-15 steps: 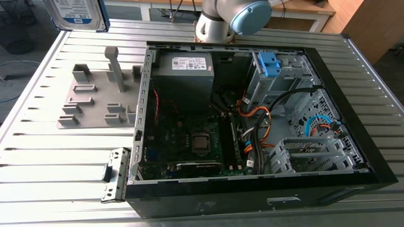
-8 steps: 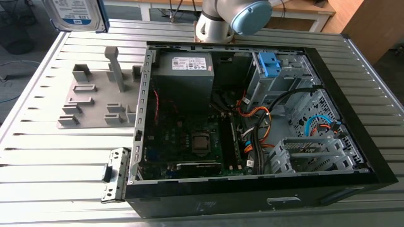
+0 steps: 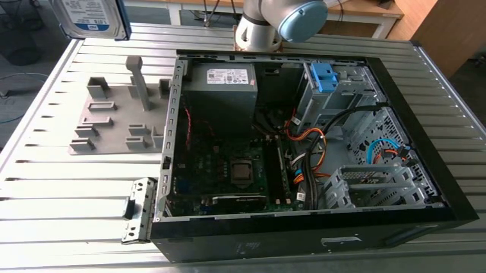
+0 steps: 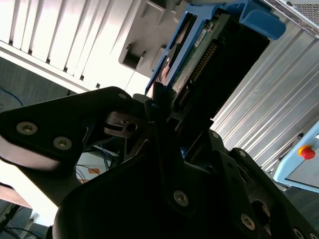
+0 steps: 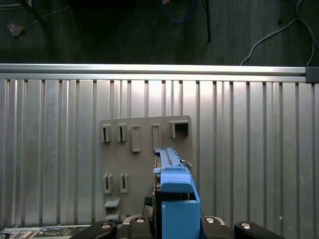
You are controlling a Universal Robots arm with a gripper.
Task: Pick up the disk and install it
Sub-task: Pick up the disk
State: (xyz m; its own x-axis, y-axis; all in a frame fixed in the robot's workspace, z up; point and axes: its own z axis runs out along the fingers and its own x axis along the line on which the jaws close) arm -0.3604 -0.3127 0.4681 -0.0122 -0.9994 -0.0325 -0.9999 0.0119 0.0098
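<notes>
Aloft, the gripper (image 4: pixel 162 107) appears clamped on the disk (image 4: pixel 199 55), held edge-on above the grey fixture (image 5: pixel 139 169). Pickup looks done; installation is left, with the open computer case (image 3: pixel 288 236) lying toward five o'clock of the disk in the exterior view.

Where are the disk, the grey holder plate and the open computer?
disk (image 3: pixel 90 16): exterior view, on its white-and-blue label.
grey holder plate (image 5: pixel 134 174): first wrist view, on a flat bare part between its slots.
open computer (image 3: pixel 266 239): exterior view, on its black outer wall nearest the camera.
</notes>
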